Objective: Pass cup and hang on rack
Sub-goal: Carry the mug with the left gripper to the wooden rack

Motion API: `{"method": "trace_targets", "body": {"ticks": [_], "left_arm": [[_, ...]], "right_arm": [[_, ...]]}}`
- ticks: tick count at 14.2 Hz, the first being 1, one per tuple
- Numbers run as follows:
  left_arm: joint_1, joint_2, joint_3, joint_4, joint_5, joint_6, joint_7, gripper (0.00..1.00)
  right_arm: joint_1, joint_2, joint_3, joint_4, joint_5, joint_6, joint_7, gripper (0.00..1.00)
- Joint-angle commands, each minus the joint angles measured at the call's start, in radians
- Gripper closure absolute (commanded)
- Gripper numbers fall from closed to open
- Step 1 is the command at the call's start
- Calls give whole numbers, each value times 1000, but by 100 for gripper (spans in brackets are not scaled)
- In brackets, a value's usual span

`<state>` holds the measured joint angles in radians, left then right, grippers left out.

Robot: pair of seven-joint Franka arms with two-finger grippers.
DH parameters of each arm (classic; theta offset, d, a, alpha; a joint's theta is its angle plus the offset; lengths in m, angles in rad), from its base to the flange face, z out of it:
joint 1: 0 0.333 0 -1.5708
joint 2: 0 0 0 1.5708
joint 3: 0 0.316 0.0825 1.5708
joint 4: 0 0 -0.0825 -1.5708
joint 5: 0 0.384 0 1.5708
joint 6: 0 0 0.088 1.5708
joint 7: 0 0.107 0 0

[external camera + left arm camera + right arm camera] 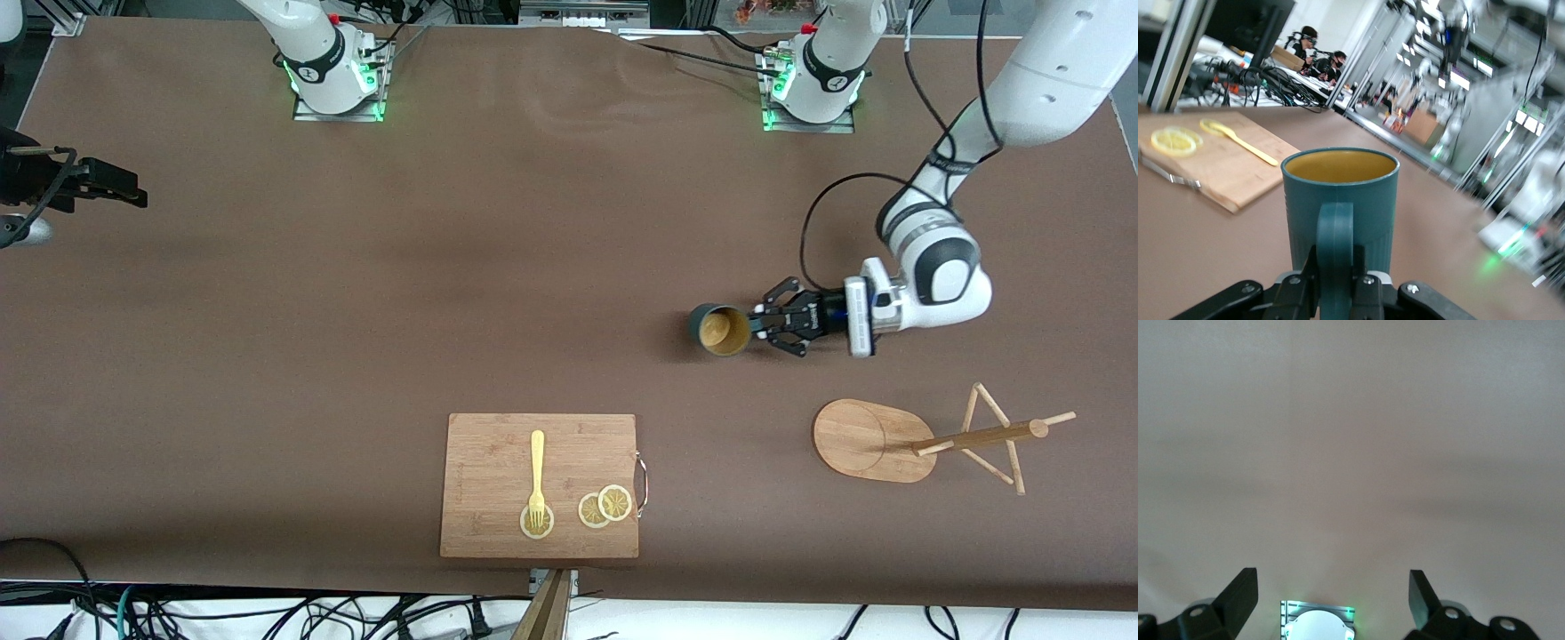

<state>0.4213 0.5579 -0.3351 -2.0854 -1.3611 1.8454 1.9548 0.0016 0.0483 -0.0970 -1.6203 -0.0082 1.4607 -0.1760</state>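
Note:
The dark teal cup has a yellowish-tan inside and is gripped by its side handle in my left gripper. It is over the bare table toward the left arm's end, with its mouth turned toward the front camera. In the left wrist view the cup fills the middle, and the left gripper is shut on its handle. The wooden rack stands nearer the front camera than the cup, its pole and pegs pointing toward the left arm's end. My right gripper waits open and empty at the right arm's end, over bare table in its wrist view.
A rectangular wooden cutting board lies near the front edge, with a yellow fork and lemon slices on it. The board also shows in the left wrist view. Cables hang along the table's front edge.

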Motion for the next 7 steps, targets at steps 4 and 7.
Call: {"method": "trace_targets", "body": {"ticks": [4, 7], "left_arm": [[109, -98, 114, -45, 96, -297, -419, 100], [180, -49, 162, -22, 115, -466, -525, 100]], "right_arm": [[-11, 5, 3, 17, 17, -19, 9, 0], [-11, 5, 3, 17, 17, -19, 9, 0]]}}
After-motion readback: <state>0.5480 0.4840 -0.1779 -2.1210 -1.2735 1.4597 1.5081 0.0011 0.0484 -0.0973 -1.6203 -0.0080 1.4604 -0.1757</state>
